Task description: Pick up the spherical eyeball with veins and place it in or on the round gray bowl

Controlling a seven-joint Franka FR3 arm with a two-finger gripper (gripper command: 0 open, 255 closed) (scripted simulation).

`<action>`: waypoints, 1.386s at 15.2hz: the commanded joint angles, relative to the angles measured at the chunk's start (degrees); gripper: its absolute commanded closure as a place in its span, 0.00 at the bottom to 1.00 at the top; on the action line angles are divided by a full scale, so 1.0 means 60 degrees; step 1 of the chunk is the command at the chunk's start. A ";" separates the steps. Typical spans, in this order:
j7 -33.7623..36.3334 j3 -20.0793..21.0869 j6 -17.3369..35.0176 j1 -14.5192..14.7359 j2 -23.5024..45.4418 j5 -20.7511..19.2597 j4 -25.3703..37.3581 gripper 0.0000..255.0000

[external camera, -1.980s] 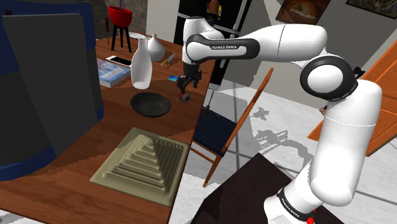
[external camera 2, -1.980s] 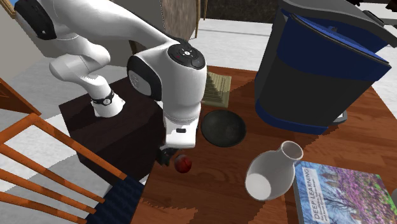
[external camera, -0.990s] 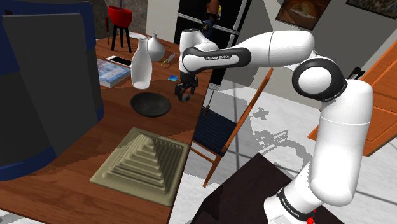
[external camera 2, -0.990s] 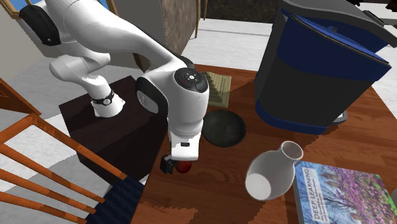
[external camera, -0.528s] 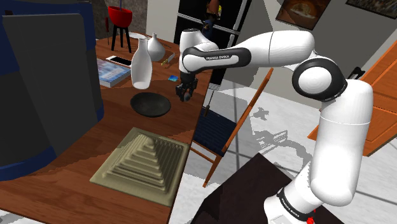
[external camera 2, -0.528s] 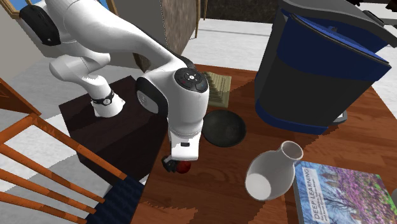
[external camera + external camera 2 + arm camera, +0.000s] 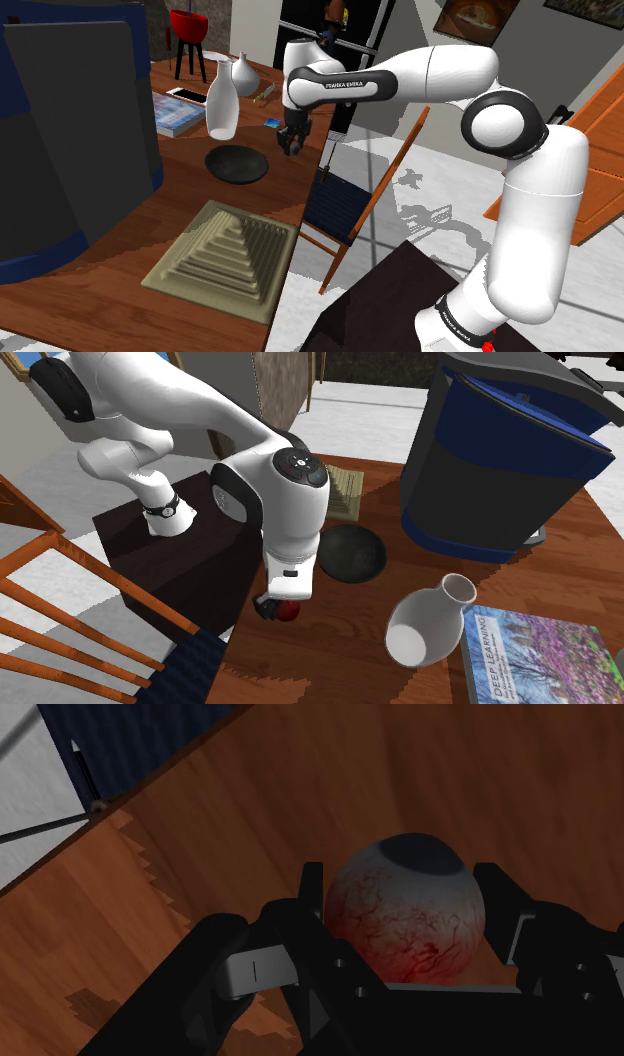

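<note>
In the shoulder view the gripper is hanging at the left end of the arm, fingers pointing down over the edge of the wooden table. From there the forearm is running almost level to the right as far as a dark elbow joint. The white upper links are dropping steeply from that joint to the stand at the lower right.

In the second exterior view the wrist is standing upright above the same table edge, and the gripper is sitting low, close to the wood. The wrist view is showing the two black fingers pressing against opposite sides of the eyeball, so the claw is clasping it. The ball is pale with red veins and has a dark iris turned away from the camera. Whether it is resting on the wood or hanging just clear of it I cannot tell.

Going rightward in the second exterior view, the eyeball is lying near the table's edge. The round dark grey bowl is sitting to its right and a little farther in, apart from it, its shallow inside showing bare. Further right a white vase is standing just beside a book; what its mouth is holding cannot be made out.
</note>
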 commanded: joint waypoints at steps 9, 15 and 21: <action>-0.0202 0.0025 -0.1146 0.0029 -0.0213 0.0082 0.0949 1.00; -0.0321 0.0033 -0.1897 0.0064 -0.0224 0.0108 0.1699 1.00; -0.0027 0.0142 -0.2558 0.0397 -0.0014 0.0076 0.2510 1.00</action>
